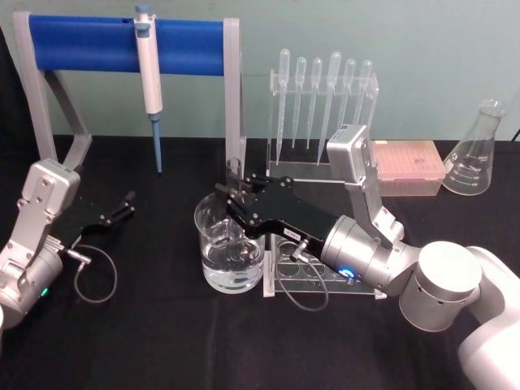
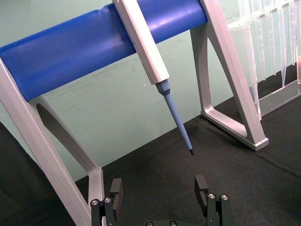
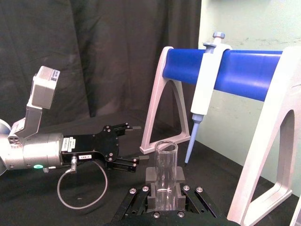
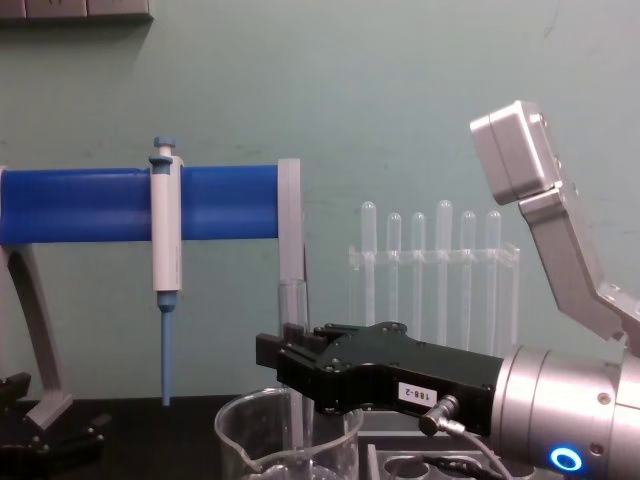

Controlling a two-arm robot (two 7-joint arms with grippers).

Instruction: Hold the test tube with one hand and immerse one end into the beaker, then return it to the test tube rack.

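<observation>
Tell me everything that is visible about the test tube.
The test tube is a clear glass tube with an open, plain rim on top. It stands upright, clamped between the fingers of the right gripper. Its lower part goes down into the beaker, which holds clear liquid.

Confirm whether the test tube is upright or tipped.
Upright: the test tube stands vertical in the right hand at the beaker; left hand parked.

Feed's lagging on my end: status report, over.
Right gripper shut on test tube, upright, lower end inside beaker. Left gripper open, parked left of beaker. Nothing in the way.
</observation>
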